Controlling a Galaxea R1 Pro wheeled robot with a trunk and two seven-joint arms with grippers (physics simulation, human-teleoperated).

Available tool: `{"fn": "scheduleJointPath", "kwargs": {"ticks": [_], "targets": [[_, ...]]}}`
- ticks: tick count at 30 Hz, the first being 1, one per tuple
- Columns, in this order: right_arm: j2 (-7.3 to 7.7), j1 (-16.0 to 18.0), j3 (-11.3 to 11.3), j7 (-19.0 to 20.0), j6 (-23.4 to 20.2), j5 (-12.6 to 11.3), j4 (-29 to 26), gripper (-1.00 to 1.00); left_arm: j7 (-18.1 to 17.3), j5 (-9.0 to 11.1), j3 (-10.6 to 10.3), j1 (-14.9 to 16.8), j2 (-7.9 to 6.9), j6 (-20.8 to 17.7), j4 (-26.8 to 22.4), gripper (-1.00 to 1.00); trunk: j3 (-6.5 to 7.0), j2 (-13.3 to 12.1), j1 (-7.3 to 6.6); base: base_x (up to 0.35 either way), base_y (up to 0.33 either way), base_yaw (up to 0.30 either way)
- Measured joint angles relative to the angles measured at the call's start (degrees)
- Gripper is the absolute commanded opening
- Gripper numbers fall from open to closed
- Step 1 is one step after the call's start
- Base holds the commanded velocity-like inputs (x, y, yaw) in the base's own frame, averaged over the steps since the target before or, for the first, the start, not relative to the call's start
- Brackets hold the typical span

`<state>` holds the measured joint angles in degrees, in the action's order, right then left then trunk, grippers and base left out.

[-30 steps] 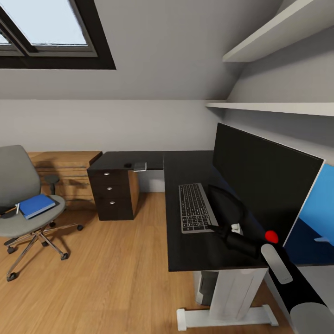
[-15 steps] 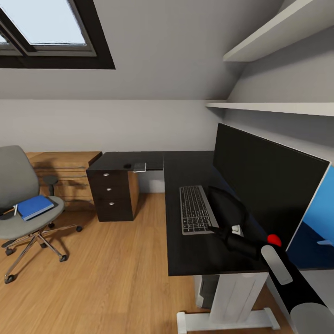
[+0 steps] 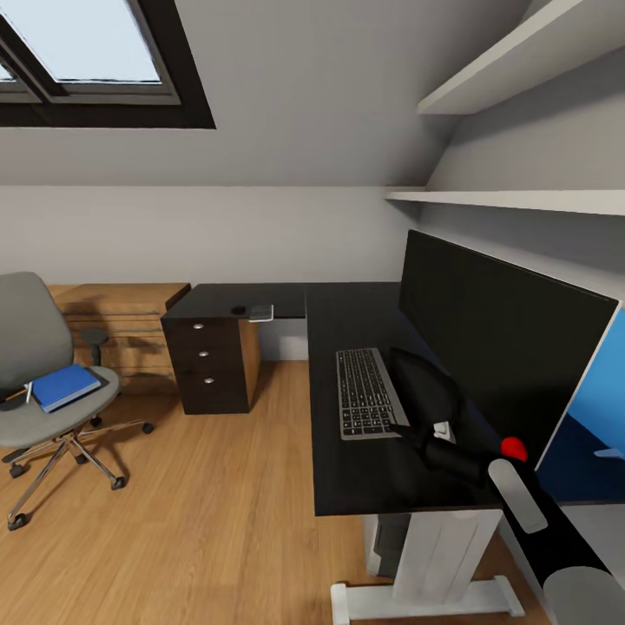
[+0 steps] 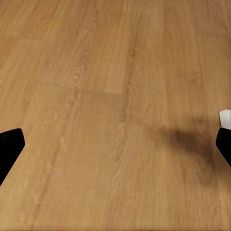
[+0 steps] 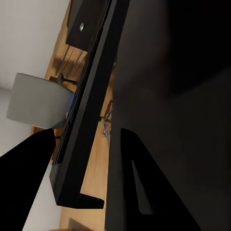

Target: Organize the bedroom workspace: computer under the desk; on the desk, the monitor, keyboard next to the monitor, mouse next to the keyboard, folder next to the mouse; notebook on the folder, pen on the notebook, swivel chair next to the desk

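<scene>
- While the right gripper [image 3: 415,427] sat on the surface [image 3: 347,469] by the keyboard [image 3: 365,392], its fingers [image 5: 139,187] were spread around the keyboard's edge, apparently to nudge it beside the monitor [image 3: 495,334].
- Left fingers [image 4: 9,147] were released, over bare floor [image 4: 110,96].
- The folder [image 3: 62,385] lay on the chair [image 3: 43,382], well apart from the surface, awaiting transfer.

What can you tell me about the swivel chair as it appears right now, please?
The swivel chair is a grey padded office chair with a tall rounded back, black armrests and a chrome star base on dark casters. It stands upright on the wooden floor, well apart from the desk, in front of a light-wood dresser. A bright-blue folder lies flat on its seat, with a thin light stick, probably the pen, at the folder's edge. No gripper touches it.
</scene>
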<state>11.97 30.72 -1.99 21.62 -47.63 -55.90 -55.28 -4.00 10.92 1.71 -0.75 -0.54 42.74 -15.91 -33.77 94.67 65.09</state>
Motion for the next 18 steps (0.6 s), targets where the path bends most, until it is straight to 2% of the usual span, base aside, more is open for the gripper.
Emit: {"fn": "scheduleJointPath", "kwargs": {"ticks": [5,12,18], "targets": [[0.01,0.00,0.00,0.00,0.01,-0.07,0.00,-1.00,0.02,0.02,0.04,-0.01,0.08,0.05,0.00,1.00,-0.90,2.01,1.10,0.000,0.000,0.000],[0.00,0.00,-0.03,0.01,0.04,-0.13,-0.01,-1.00,0.02,0.02,0.00,-0.01,0.09,0.05,0.00,1.00,-0.90,2.02,1.11,0.000,0.000,0.000],[0.00,0.00,-0.01,0.00,0.05,-0.05,0.00,-1.00,0.02,0.02,0.05,-0.01,0.09,0.06,0.00,1.00,-1.98,4.41,2.42,0.000,0.000,0.000]]}}
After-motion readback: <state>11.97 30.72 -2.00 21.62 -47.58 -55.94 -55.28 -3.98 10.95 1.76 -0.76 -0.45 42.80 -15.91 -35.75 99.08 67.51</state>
